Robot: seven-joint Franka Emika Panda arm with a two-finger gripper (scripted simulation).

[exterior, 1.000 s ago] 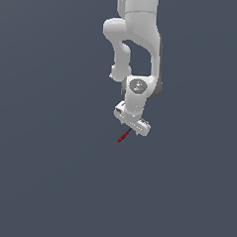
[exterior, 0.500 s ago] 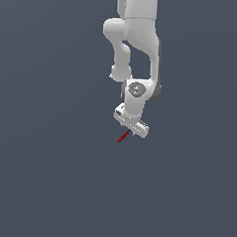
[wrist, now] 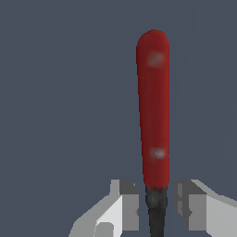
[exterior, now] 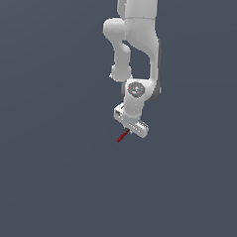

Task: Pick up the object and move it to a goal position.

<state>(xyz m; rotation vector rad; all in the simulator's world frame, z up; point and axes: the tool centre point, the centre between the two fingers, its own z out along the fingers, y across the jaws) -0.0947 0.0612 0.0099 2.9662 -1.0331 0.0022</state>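
Poking out from under the end effector [exterior: 130, 131], the dark-red stick [exterior: 122, 136] slants down toward the exterior view's left, its blackish end [wrist: 156, 210] sitting between the two pale fingers [wrist: 121, 210]. They flank it closely, yet narrow gaps show, so I cannot tell whether they pinch it. Behind and above, the white arm [exterior: 140, 37] hangs down, wrist tilted, before a plain grey backdrop.

Exterior view distant, perhaps overhead; wrist view close; both share the stick [exterior: 123, 136].
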